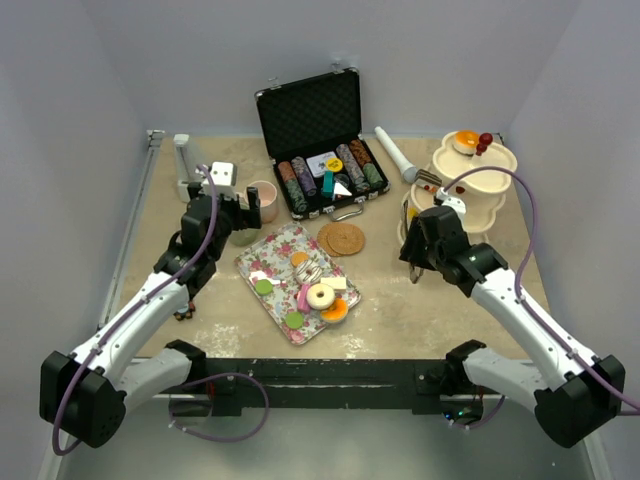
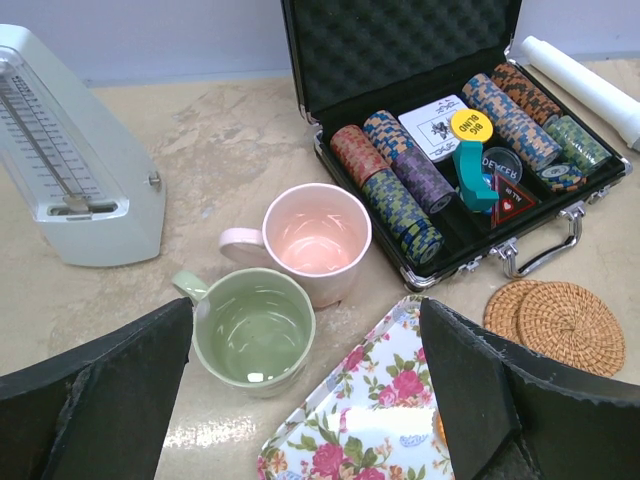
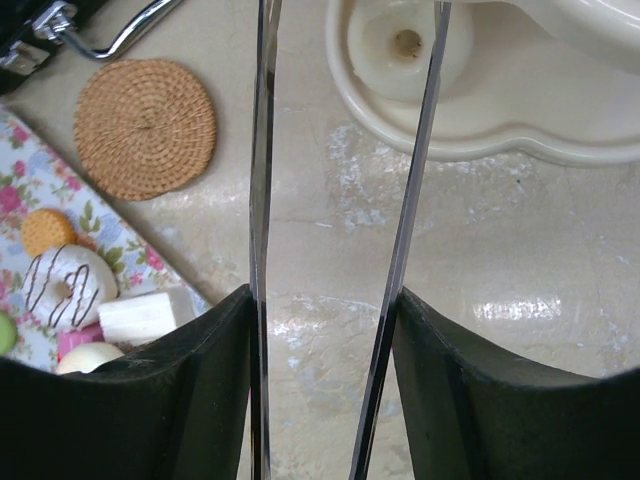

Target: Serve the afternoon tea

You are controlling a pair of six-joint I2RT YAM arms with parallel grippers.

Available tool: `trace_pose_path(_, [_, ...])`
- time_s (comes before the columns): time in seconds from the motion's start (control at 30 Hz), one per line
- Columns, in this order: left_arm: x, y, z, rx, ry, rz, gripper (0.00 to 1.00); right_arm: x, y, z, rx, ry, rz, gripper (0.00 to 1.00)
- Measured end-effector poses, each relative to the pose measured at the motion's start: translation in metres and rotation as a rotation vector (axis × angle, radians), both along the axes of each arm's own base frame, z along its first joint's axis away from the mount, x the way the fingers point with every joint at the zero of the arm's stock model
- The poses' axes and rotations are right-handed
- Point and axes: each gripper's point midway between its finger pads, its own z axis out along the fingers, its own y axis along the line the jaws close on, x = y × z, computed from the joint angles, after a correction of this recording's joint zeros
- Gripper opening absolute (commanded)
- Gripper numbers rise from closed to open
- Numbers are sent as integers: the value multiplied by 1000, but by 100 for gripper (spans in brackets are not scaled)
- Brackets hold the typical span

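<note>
My right gripper [image 3: 325, 300] is shut on a pair of metal tongs [image 3: 262, 150], whose two blades stand apart with nothing between them. They reach over the bottom tier of the cream stand [image 3: 480, 130]. From above, the right gripper [image 1: 415, 238] sits left of the stand [image 1: 492, 185], whose top tier carries an orange treat [image 1: 466, 140]. A donut [image 1: 320, 295], macarons and small cakes lie on the floral tray [image 1: 262, 250]. My left gripper [image 2: 305, 315] hangs open over the green cup [image 2: 253, 330], with the pink cup [image 2: 315, 235] just behind.
An open black case of poker chips [image 1: 320, 140] stands at the back centre, a round woven coaster [image 1: 342, 238] in front of it. A white cylinder [image 1: 395, 153] lies right of the case. A white metronome-like box [image 2: 70, 170] stands far left.
</note>
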Motion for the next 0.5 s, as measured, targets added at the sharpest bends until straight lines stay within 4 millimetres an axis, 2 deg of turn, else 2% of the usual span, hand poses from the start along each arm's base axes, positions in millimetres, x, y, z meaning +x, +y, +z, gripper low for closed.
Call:
trace_pose_path(0.2, [-2,0,5,-7,-14,-3,100,-12,19,21,83,-54,142,56])
trace_pose_path(0.3, [-2,-1,6,-9,-15,-8,100,-17,31,21,102,-49,216,55])
trace_pose_path(0.5, [-3,-1,8,-12,-20,-12,100,-27,68,22,131,-51,378,57])
